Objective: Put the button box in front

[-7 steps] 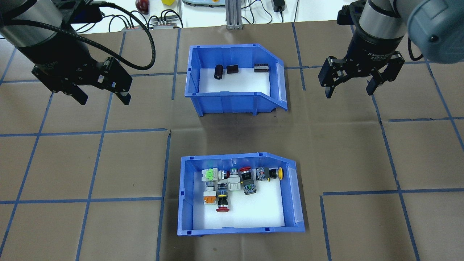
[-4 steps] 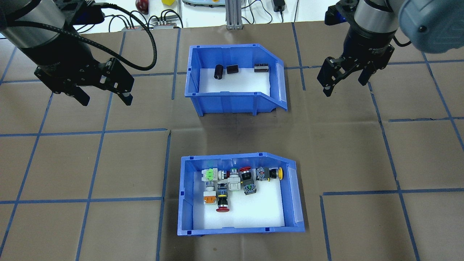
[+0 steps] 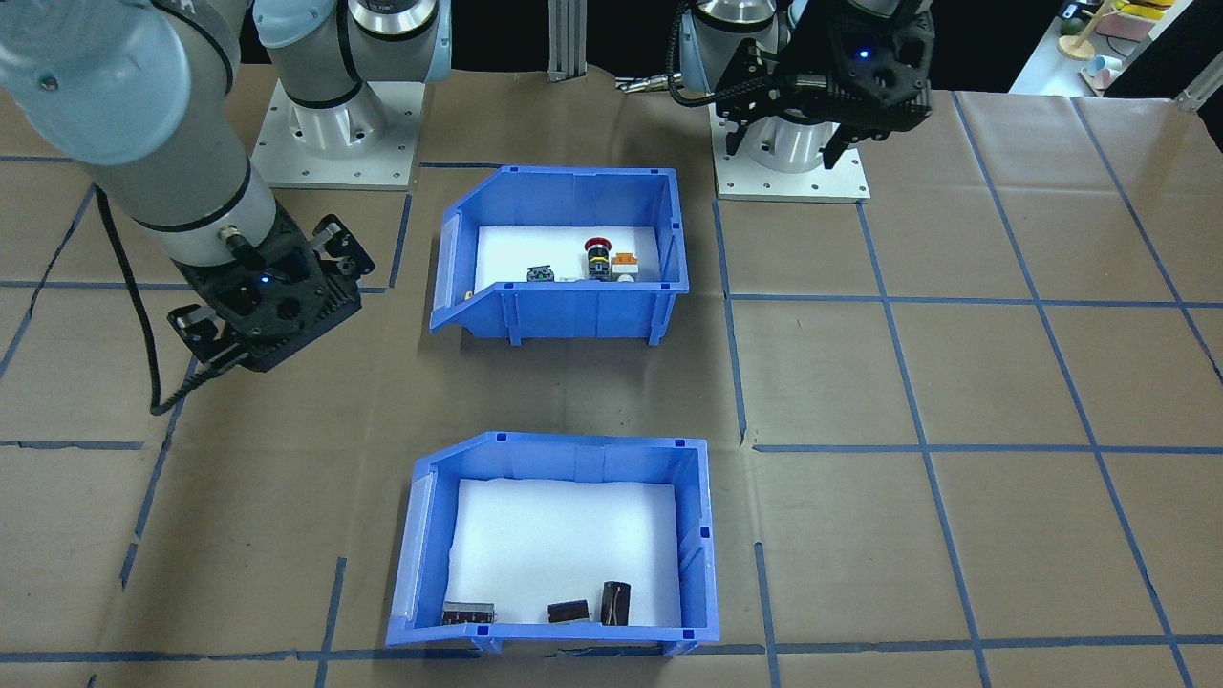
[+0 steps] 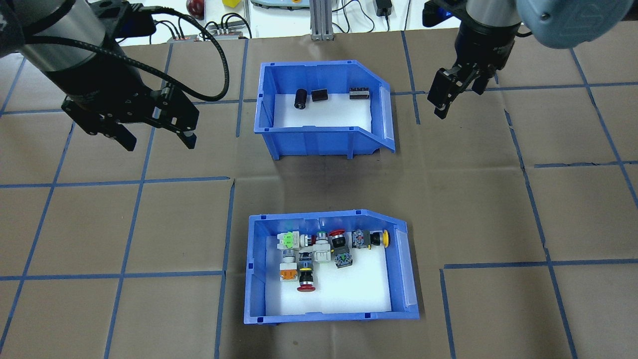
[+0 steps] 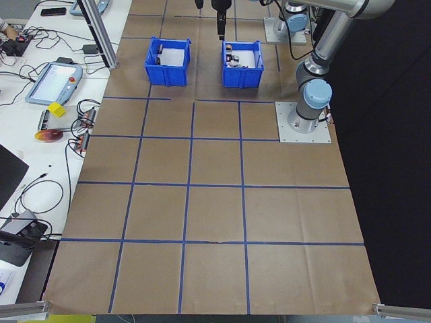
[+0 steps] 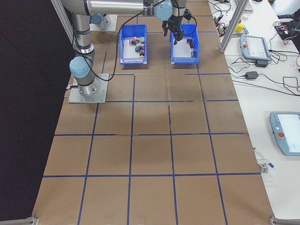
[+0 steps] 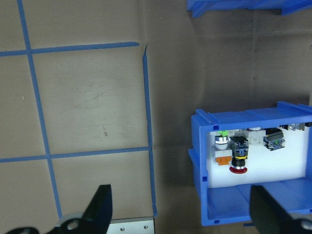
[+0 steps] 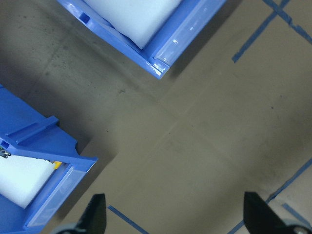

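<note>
A blue plastic slope-fronted button box [image 4: 331, 267], lined with white foam and holding a cluster of colourful push-button switches [image 4: 326, 249], sits on the brown paper-covered table [image 4: 498, 199] marked with a grid of blue tape lines [image 4: 129, 227], on the side nearest the robot's base. Beyond it, farther from the robot and well apart, stands a second blue plastic bin [image 4: 324, 107] of the same shape, with a few dark cylindrical and block-like parts [image 4: 319, 95] along its far wall. The left gripper [image 4: 157, 137] hovers above bare table to the left of the button box, jaws apart and holding nothing. The right gripper [image 4: 443, 99] hangs above the table just right of the far bin's sloped front, jaws likewise apart and empty. Neither gripper touches either bin.
</note>
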`<state>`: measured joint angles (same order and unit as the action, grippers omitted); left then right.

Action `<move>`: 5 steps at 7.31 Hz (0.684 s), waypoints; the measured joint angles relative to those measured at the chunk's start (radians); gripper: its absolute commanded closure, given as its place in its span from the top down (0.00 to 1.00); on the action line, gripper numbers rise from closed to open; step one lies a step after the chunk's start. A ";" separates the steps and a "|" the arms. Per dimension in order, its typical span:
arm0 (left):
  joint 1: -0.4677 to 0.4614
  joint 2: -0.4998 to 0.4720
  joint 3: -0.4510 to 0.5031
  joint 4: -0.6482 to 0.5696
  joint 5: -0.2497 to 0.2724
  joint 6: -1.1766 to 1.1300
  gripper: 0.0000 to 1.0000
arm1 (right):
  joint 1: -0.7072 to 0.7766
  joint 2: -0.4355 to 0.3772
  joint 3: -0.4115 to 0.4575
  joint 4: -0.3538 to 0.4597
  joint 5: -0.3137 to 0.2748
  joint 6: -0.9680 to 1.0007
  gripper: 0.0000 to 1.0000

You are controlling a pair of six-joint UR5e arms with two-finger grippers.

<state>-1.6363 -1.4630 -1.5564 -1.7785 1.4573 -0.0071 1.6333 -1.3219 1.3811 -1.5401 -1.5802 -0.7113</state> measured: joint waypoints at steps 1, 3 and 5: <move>-0.042 0.010 -0.031 0.025 -0.012 -0.044 0.99 | 0.034 0.042 -0.032 -0.013 0.003 -0.086 1.00; -0.078 0.065 -0.151 0.114 -0.021 -0.244 0.99 | 0.107 0.121 -0.096 -0.041 0.007 -0.235 1.00; -0.083 0.180 -0.345 0.238 -0.024 -0.496 0.98 | 0.226 0.214 -0.178 -0.076 -0.008 -0.283 1.00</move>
<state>-1.7189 -1.2826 -1.9016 -1.5408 1.4338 -0.5034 1.8589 -1.1075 1.2035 -1.6161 -1.5884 -0.9944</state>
